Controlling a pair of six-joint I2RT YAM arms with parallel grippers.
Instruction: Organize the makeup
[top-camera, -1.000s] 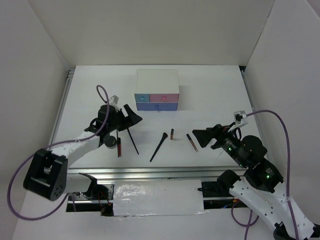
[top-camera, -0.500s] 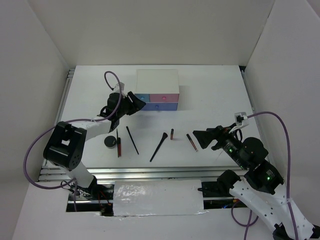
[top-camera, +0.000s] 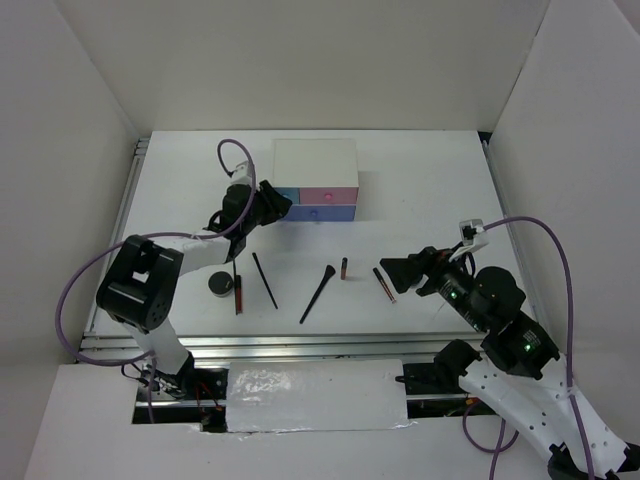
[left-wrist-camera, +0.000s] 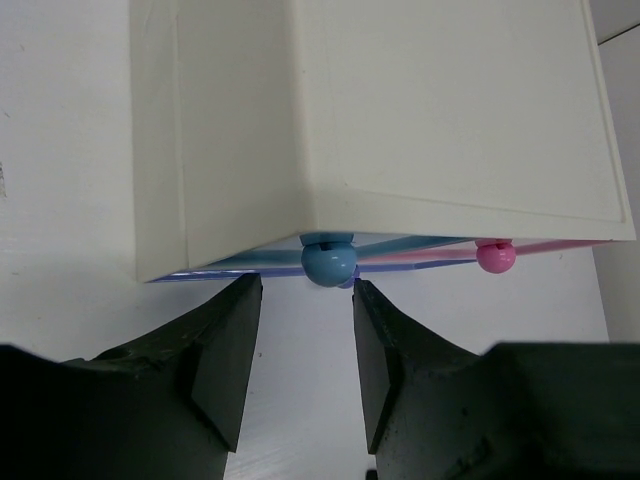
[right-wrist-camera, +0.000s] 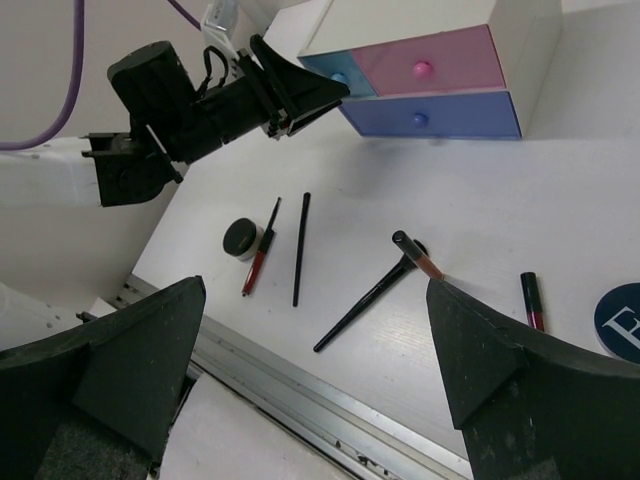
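The makeup lies in a row on the white table: a round black compact (top-camera: 218, 285), a red-brown tube (top-camera: 238, 292), a thin black pencil (top-camera: 265, 280), a flared black brush (top-camera: 318, 293), a short red-brown tube (top-camera: 343, 268) and a red-brown pencil (top-camera: 384, 284). My left gripper (top-camera: 278, 205) is open at the drawer box (top-camera: 315, 165). In the left wrist view its jaws (left-wrist-camera: 305, 288) stand just short of the blue knob (left-wrist-camera: 329, 262), apart from it. My right gripper (top-camera: 400, 272) is open wide and empty above the table, beside the red-brown pencil (right-wrist-camera: 300, 249).
The white box has a blue, a pink (right-wrist-camera: 425, 62) and a violet drawer (right-wrist-camera: 430, 115). A pink knob (left-wrist-camera: 495, 256) sits right of the blue one. A round dark-blue item with white lettering (right-wrist-camera: 620, 320) lies at the right wrist view's edge. A metal rail (top-camera: 300, 343) runs along the near table edge.
My left gripper has moved away from the compact and pencils, up and right to the front of the box at the blue drawer. The right gripper shifted slightly left.
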